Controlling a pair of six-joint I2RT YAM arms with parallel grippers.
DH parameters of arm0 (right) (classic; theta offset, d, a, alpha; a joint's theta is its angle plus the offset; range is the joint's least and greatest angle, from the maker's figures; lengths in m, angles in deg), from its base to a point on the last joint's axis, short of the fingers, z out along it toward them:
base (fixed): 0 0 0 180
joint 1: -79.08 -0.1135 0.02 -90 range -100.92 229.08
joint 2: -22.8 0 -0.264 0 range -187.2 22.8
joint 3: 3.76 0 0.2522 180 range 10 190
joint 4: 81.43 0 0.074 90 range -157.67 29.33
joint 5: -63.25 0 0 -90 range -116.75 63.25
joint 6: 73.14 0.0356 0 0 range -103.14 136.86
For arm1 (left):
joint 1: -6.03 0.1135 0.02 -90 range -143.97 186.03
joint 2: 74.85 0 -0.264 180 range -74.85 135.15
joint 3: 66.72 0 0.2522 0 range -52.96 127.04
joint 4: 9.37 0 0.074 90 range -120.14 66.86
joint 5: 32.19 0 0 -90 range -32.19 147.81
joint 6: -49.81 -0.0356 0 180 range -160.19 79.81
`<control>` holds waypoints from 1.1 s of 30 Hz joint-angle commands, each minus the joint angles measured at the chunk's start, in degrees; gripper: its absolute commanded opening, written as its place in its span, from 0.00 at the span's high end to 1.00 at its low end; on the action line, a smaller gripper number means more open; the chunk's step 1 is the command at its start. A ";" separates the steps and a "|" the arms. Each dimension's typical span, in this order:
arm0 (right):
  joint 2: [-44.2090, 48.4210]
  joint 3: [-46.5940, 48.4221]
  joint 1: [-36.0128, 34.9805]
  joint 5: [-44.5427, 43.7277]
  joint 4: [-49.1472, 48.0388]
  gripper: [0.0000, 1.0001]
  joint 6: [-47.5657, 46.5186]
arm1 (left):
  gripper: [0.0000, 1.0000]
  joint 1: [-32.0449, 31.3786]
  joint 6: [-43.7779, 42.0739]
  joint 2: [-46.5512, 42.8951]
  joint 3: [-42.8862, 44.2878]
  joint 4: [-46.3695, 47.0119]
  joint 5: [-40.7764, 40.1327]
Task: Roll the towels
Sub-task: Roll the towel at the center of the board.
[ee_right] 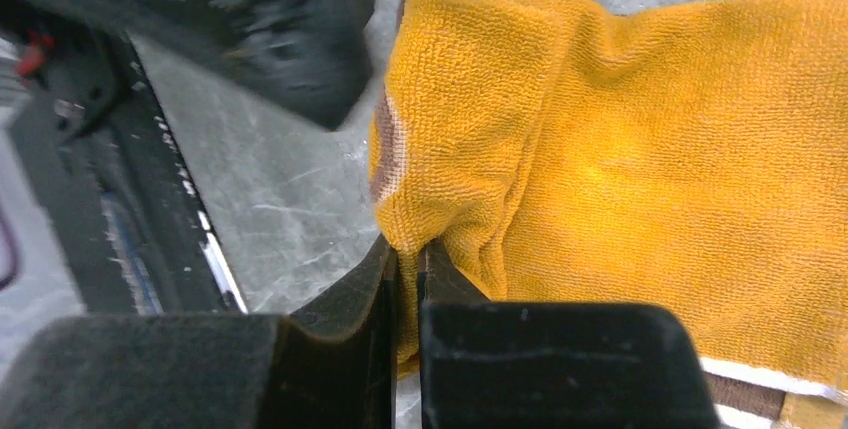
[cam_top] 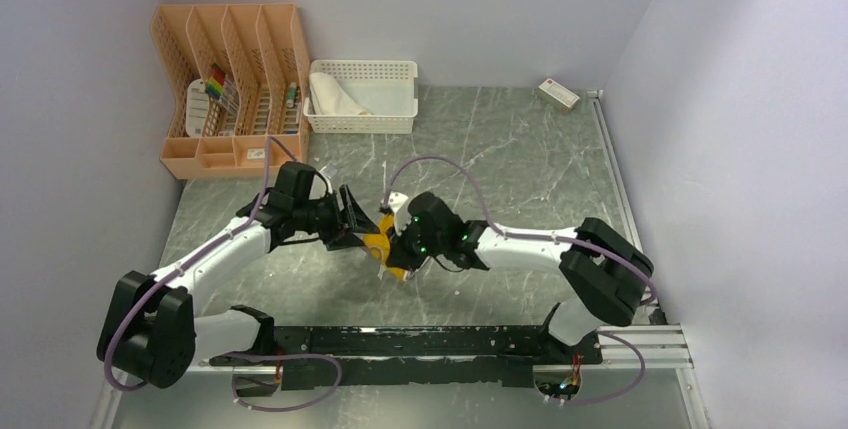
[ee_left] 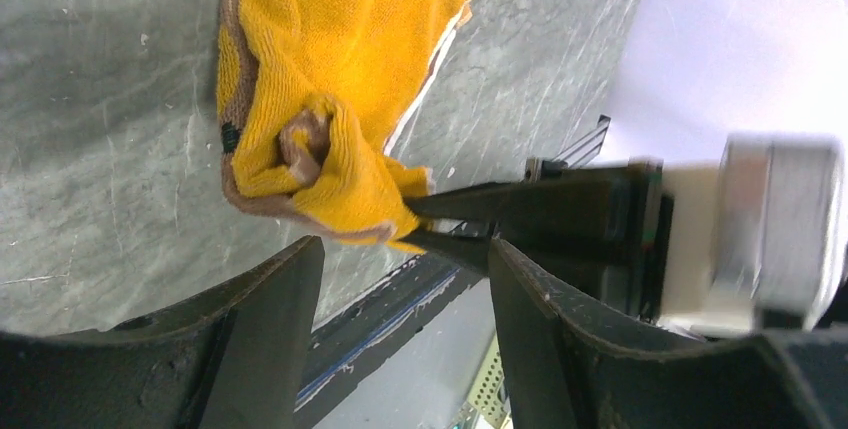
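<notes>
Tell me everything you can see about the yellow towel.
The yellow towel is soft terry cloth, mustard with brown patches and a white-and-brown edge band. It lies crumpled on the grey marbled table, near its middle, with one end bunched up. The right tool is shut on a fold at that bunched end. The left tool is open beside the same end, not gripping it.
</notes>
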 commanded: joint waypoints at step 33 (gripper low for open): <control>-15.05 -4.09 18.17 40.54 -20.60 0.81 29.34 | 0.78 -14.80 9.56 13.28 -8.03 18.15 -26.32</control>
